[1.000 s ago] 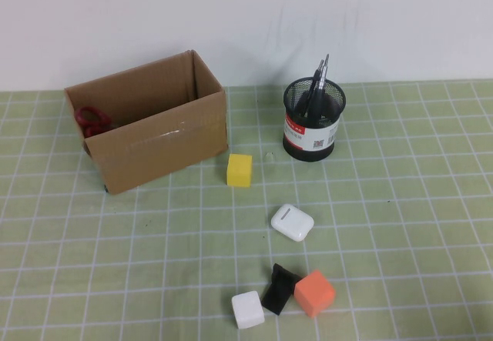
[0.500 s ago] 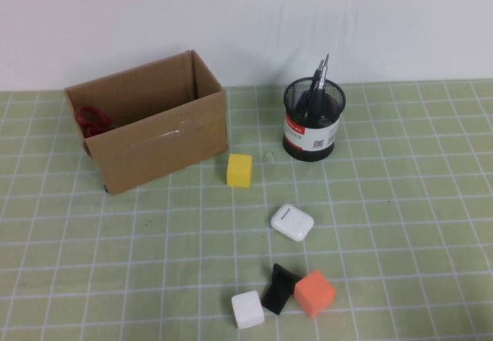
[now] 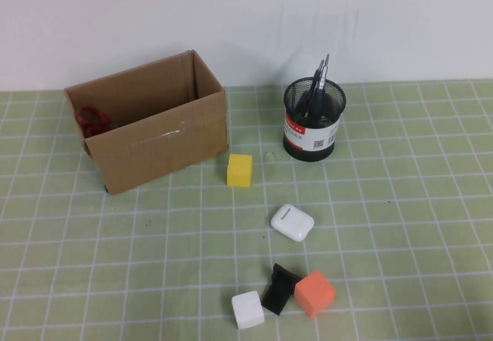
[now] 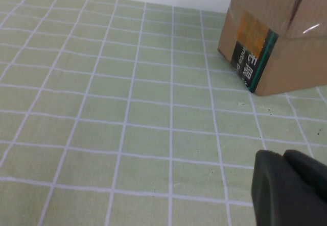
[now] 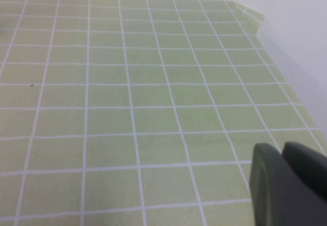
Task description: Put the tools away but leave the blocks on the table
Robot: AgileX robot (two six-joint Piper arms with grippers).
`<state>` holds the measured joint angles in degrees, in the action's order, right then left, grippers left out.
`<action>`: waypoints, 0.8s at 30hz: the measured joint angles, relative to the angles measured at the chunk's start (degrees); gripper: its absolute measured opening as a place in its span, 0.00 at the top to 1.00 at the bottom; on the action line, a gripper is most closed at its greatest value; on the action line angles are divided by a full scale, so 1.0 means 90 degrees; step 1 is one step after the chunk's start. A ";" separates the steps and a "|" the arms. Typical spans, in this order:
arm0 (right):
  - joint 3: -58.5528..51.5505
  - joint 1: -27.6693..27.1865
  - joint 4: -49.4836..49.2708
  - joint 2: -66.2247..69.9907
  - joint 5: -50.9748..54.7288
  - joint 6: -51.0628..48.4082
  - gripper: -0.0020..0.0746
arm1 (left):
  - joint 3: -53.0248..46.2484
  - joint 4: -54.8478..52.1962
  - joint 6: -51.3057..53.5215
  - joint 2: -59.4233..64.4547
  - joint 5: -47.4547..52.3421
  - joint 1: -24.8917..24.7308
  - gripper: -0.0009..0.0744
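Observation:
Red scissors handles point(image 3: 91, 119) show inside the open cardboard box point(image 3: 154, 145) at the back left. Two slim tools, a screwdriver and a pen-like rod point(image 3: 317, 81), stand in the black mesh cup point(image 3: 312, 122). On the table point(image 3: 400, 218) lie the yellow block point(image 3: 239, 169), white block point(image 3: 248, 309), black angular block point(image 3: 279, 289) and orange block point(image 3: 314, 292). Neither arm appears in the high view. My left gripper point(image 4: 282, 157) is shut with nothing in it, above bare mat near the box point(image 4: 276, 37). My right gripper point(image 5: 281, 149) is shut and empty over bare mat.
A glossy white rounded case point(image 3: 292, 222) lies mid-table between the yellow block and the front cluster. A white wall runs behind the table. The mat's far corner point(image 5: 250, 13) shows in the right wrist view.

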<state>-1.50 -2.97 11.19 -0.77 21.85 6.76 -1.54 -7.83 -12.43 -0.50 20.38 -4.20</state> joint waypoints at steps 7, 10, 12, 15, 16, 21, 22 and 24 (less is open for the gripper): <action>0.0000 0.0000 0.0000 0.0000 0.0000 0.0000 0.99 | 0.0000 -0.0255 0.0000 0.0000 0.0000 0.0000 0.99; 0.0000 0.0000 0.0000 0.0000 0.0000 0.0000 0.99 | 0.0000 -0.0280 0.0000 0.0000 0.0000 0.0000 0.99; 0.0000 0.0000 0.0000 0.0000 0.0000 0.0000 0.99 | 0.0000 -0.0234 0.0000 0.0000 0.0000 0.0000 0.99; 0.0000 0.0000 0.0000 0.0000 0.0000 0.0000 0.99 | 0.0000 -0.0135 0.0000 0.0000 0.0000 0.0000 0.99; 0.0000 0.0000 0.0000 0.0000 0.0000 0.0000 0.99 | 0.0000 -0.0121 0.0000 0.0000 0.0000 0.0000 0.99; 0.0000 0.0000 0.0000 0.0000 0.0000 0.0000 0.99 | 0.0000 -0.0121 0.0000 0.0000 0.0000 0.0000 0.99; 0.0000 0.0000 0.0000 0.0000 0.0000 0.0000 0.99 | 0.0000 -0.0121 0.0000 0.0000 0.0000 0.0000 0.99; 0.0000 0.0000 0.0000 0.0000 0.0000 0.0000 0.99 | 0.0000 -0.0121 0.0000 0.0000 0.0000 0.0000 0.99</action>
<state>-1.50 -2.97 11.19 -0.77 21.85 6.76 -1.54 -8.92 -12.43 -0.50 20.38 -4.20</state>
